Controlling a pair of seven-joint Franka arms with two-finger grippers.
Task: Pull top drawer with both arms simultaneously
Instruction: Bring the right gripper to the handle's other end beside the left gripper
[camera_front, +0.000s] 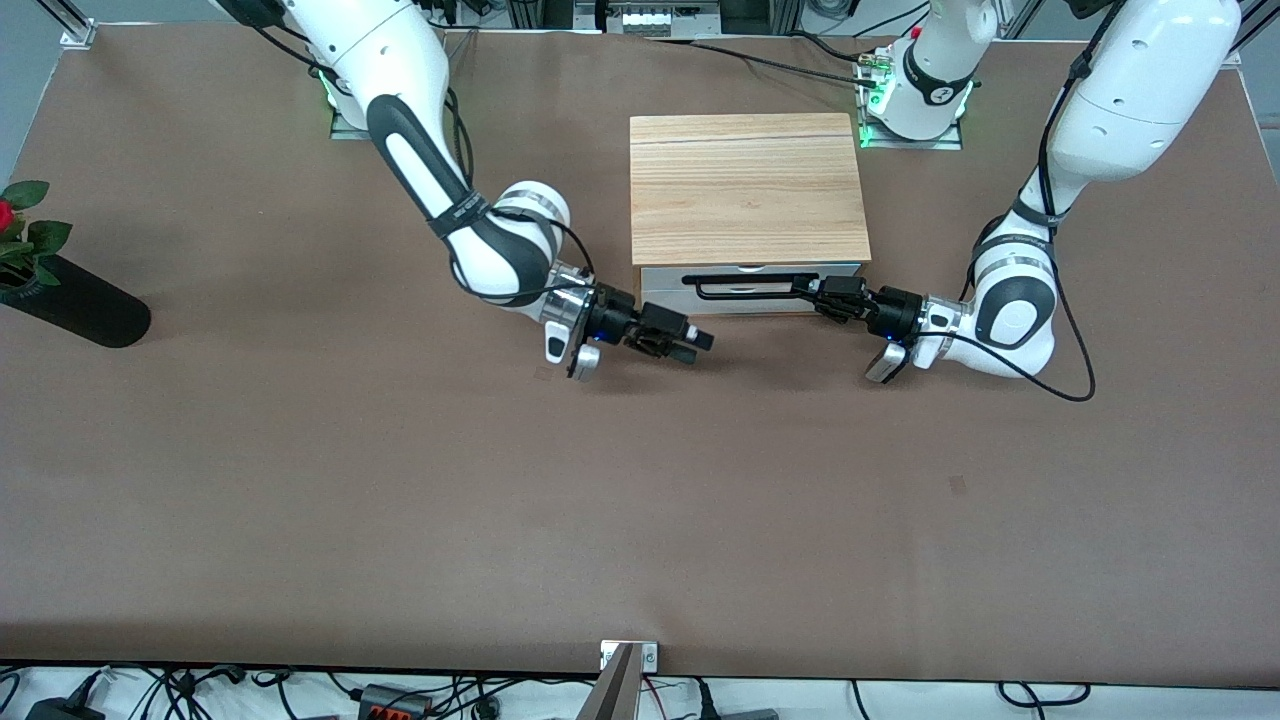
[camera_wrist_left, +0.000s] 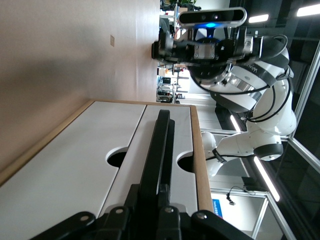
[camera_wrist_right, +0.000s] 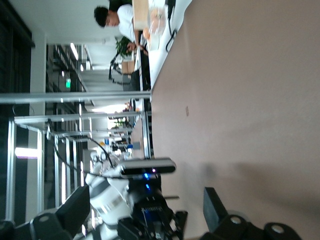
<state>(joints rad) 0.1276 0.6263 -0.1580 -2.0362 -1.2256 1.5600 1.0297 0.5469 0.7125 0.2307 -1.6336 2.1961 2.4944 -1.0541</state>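
The left gripper (camera_front: 822, 297) clamps the top drawer's black bar handle (camera_front: 745, 287), ready to pull. The right gripper (camera_front: 683, 345), jaws spread and empty, hovers over the table (camera_front: 640, 500) near the handle's free end, evidently to share the load.

Top drawer (camera_front: 748, 284) mostly hidden under the cabinet top (camera_front: 746, 190). Handle (camera_front: 750, 287) end covered by the left gripper (camera_front: 812, 293). Vase (camera_front: 70, 300) cut off at the front view's edge.
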